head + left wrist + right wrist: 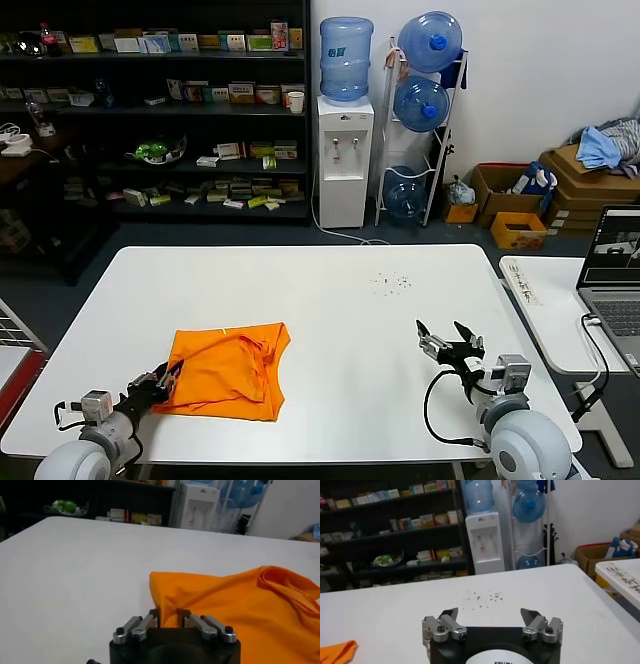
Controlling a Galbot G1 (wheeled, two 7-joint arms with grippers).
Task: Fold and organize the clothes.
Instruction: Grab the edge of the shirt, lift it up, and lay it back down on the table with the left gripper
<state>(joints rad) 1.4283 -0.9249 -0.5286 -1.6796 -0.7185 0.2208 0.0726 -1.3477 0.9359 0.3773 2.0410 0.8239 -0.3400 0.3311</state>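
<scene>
The orange T-shirt (230,370) lies loosely folded on the white table (330,300), front left; no lettering shows. My left gripper (168,380) is at the middle of the shirt's left edge. In the left wrist view the gripper (167,614) has a fold of the shirt (240,605) pinched between its fingertips. My right gripper (447,335) is open and empty above the bare table at the front right, well apart from the shirt. In the right wrist view that gripper (492,614) has its jaws spread wide, and a shirt corner (335,652) shows at the edge.
Small dark specks (390,284) dot the table's far middle. A side table on the right holds a laptop (612,260) and a power strip (522,280). Behind stand shelves, a water dispenser (344,160), and cardboard boxes with a blue-grey cloth heap (605,145).
</scene>
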